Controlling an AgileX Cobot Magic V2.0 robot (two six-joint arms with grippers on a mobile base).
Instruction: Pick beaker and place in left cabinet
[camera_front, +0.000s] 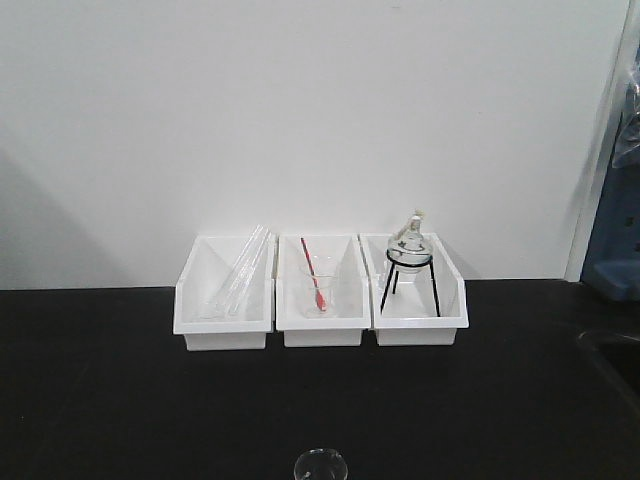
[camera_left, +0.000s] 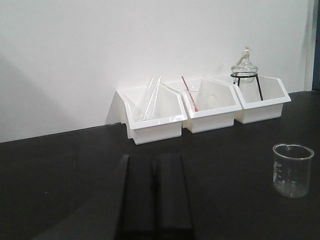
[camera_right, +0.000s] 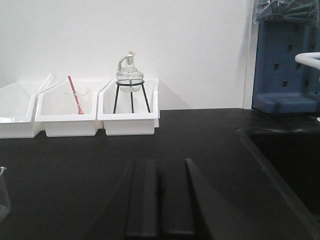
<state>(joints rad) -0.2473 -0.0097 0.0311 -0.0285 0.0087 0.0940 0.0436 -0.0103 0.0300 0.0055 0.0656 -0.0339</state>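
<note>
The beaker (camera_left: 292, 170) is small, clear glass with a pouring lip and faint white markings. It stands upright on the black bench, alone in front of the bins. Only its rim shows at the bottom edge of the front view as the beaker (camera_front: 320, 465), and a sliver of the beaker (camera_right: 2, 196) shows at the left edge of the right wrist view. My left gripper (camera_left: 155, 159) is shut and empty, well to the left of the beaker. My right gripper (camera_right: 159, 164) is also shut and empty, to the beaker's right. The left cabinet is out of view.
Three white bins line the wall: the left bin (camera_front: 224, 300) holds glass tubes, the middle bin (camera_front: 322, 305) a beaker with a red rod, the right bin (camera_front: 420, 300) a flask on a black tripod. A sink (camera_right: 282, 150) and a blue rack (camera_right: 287, 65) lie at the right.
</note>
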